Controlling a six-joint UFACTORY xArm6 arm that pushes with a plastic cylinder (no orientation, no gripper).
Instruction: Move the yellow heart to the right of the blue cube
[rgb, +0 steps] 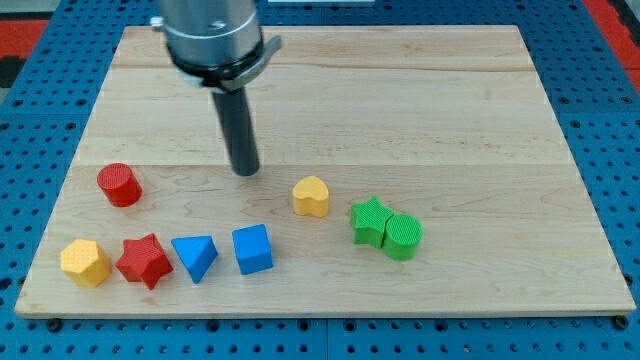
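Eight coloured blocks sit on the pale wooden worktop (400, 90). The yellow heart (311, 196) lies up and to the right of the blue cube (252, 249), apart from it. My tip (244, 172), a plain dark rod tool with nothing to grasp, stands left of the heart. No writing shows.
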